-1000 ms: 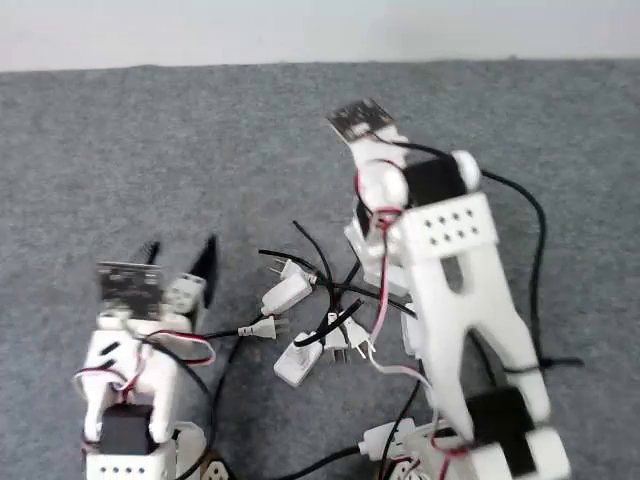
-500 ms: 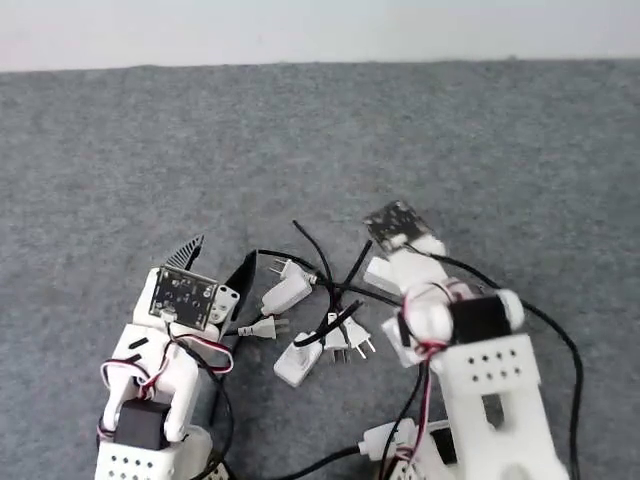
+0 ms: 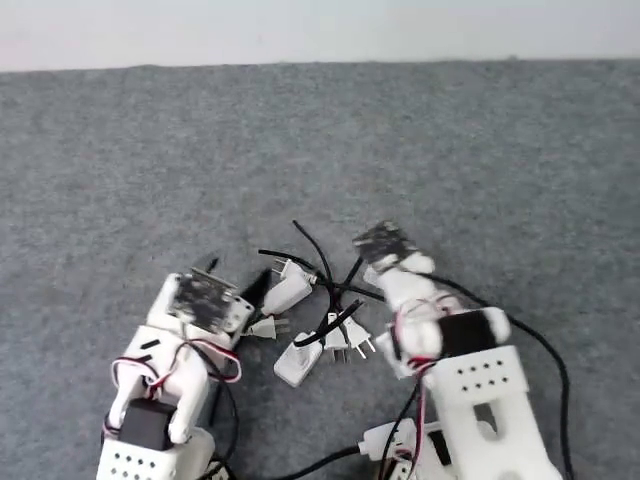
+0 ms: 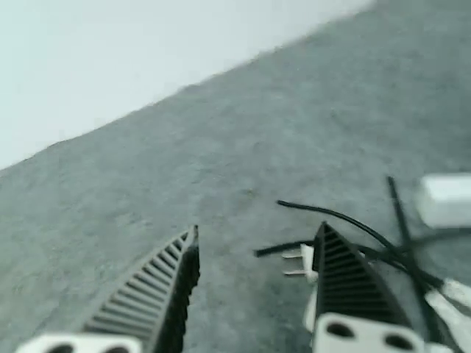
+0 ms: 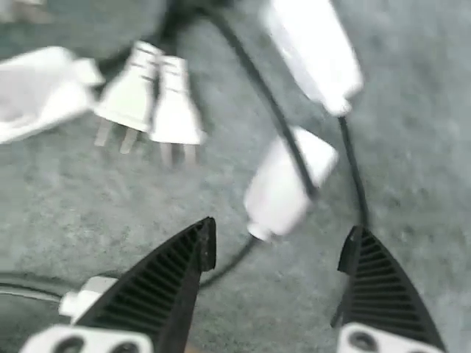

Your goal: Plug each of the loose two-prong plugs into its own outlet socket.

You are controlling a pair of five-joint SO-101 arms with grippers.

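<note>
A tangle of white two-prong plugs and outlet sockets on black cords [image 3: 320,300] lies on the grey carpet between the arms. My left gripper [image 3: 235,277] [image 4: 257,232] is open just left of the pile, and the prongs of one plug [image 4: 296,262] show beside one finger. My right gripper [image 5: 283,232] is open low over the pile, straddling a white socket body [image 5: 283,184] on a black cord without touching it. Two plugs [image 5: 151,103] [image 3: 345,340] lie side by side, prongs bared. Another white socket [image 5: 313,51] lies farther off.
Grey carpet [image 3: 450,150] stretches open beyond the pile up to a pale wall [image 3: 320,30]. Black cords [image 3: 310,250] loop out of the heap. A white connector with cables [image 3: 385,440] lies near the right arm's base.
The right arm has drawn back from its far reach and lowered over the pile. The left arm has swung right, bringing its open gripper up to the plugs.
</note>
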